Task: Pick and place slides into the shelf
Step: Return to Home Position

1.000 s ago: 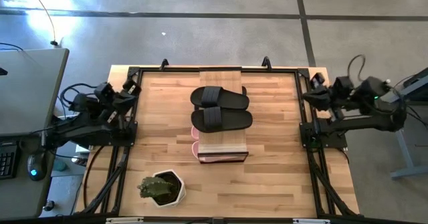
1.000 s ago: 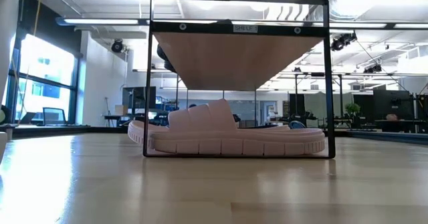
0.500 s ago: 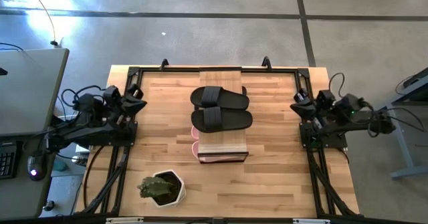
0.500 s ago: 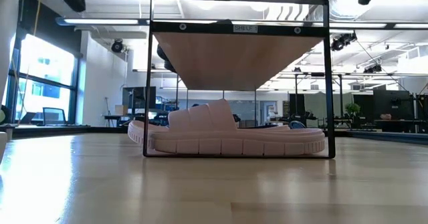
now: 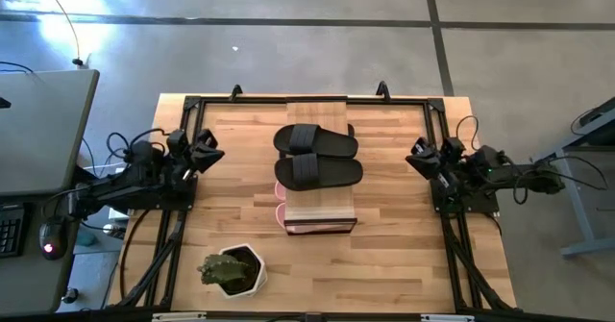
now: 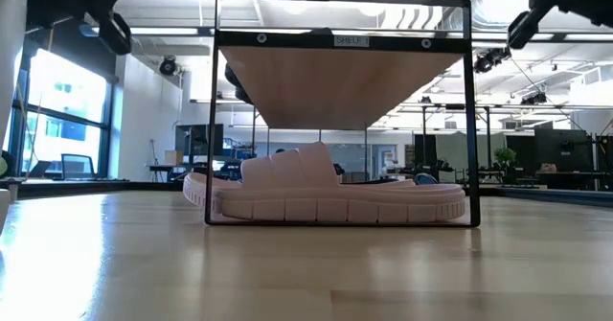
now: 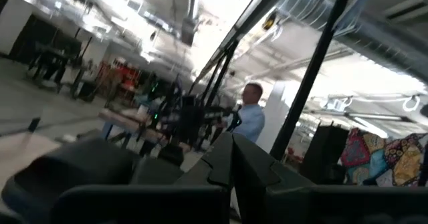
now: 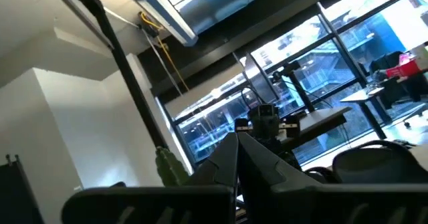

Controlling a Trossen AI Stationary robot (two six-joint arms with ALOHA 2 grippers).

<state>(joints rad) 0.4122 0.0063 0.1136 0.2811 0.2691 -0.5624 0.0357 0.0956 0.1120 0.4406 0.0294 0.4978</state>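
The left gripper (image 5: 211, 155) is held above the left edge of the table (image 5: 384, 264), fingers (image 7: 221, 162) pressed together, nothing pinched. A potted plant (image 5: 232, 270) is seen near this gripper, toward the table's front. The shelf (image 5: 322, 210) is placed well to this gripper's right, midway between both grippers. Two black slides (image 5: 315, 141) are laid side by side on its top plank. The pink slides (image 6: 326, 194) are tucked beneath it on the table, edges poking out on the side facing the left gripper. The right gripper (image 5: 415, 159) is held above the right edge, well apart from the shelf, its fingers (image 8: 224, 162) closed against each other, empty.
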